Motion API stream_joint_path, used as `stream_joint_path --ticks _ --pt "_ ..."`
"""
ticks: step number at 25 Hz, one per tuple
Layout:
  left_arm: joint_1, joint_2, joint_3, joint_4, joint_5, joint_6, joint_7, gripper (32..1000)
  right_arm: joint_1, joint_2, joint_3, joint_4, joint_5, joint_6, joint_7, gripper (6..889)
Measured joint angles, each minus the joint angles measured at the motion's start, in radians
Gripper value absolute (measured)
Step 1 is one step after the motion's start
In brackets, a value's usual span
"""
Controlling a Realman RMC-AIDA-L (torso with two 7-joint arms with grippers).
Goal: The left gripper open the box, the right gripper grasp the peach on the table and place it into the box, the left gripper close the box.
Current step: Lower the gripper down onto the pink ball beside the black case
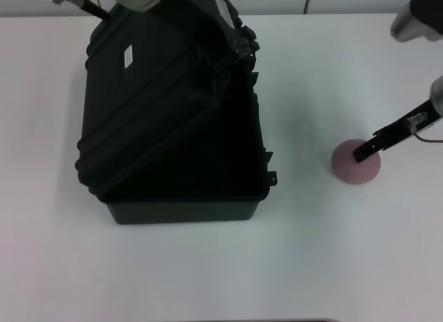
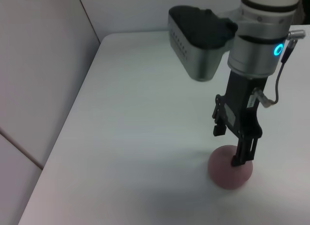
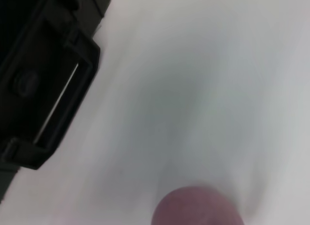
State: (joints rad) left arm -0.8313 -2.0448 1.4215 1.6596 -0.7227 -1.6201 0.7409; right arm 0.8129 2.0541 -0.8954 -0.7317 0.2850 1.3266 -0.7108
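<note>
My left gripper (image 1: 239,41) is up at the far edge of the black case (image 1: 173,128), pressed in against the raised lid (image 1: 149,93) where its rim meets the arm; the lid stands tilted open, its ribbed outer face and small white label (image 1: 128,55) turned up toward my head camera, and the dark hollow of the base (image 1: 228,176) lies exposed below it. I cannot tell from any view whether that gripper's fingers are spread or clamped, since they are hidden against the black plastic. My right gripper (image 1: 365,153) is out over the white table (image 1: 208,266), well to the right of the case, reaching down so that its slim black fingers (image 2: 240,155) sit at the top of the peach (image 1: 356,163). In the left wrist view the fingers straddle the pink fruit's crown, one visibly touching its upper surface, the pair spread apart rather than pinched together, with the cyan ring (image 2: 278,50) lit on the silver wrist above. The peach rests on the tabletop, outside the case and apart from it. The right wrist view shows the peach's rounded top close below and a latch (image 3: 53,104) on the case's side farther off.
</note>
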Motion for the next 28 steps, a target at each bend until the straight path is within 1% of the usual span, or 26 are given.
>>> stream_joint_path --ticks 3,8,16,22,28 --pt "0.0 0.0 0.0 -0.004 0.0 0.004 0.003 89 0.009 0.001 -0.026 0.036 -0.001 -0.045 0.0 788" --pt "0.0 -0.0012 0.003 -0.007 0.0 0.005 0.009 89 0.025 0.001 -0.04 0.084 -0.001 -0.094 -0.009 781" --pt "-0.002 -0.002 0.006 -0.008 -0.006 0.009 0.011 89 0.044 0.004 -0.039 0.144 0.014 -0.141 -0.084 769" --pt "-0.004 0.0001 0.006 -0.012 -0.02 0.013 0.013 88 0.071 0.005 -0.036 0.206 0.027 -0.193 -0.112 760" --pt "-0.004 0.0001 0.005 -0.019 -0.022 0.022 0.016 88 0.073 0.006 -0.035 0.212 0.027 -0.206 -0.11 635"
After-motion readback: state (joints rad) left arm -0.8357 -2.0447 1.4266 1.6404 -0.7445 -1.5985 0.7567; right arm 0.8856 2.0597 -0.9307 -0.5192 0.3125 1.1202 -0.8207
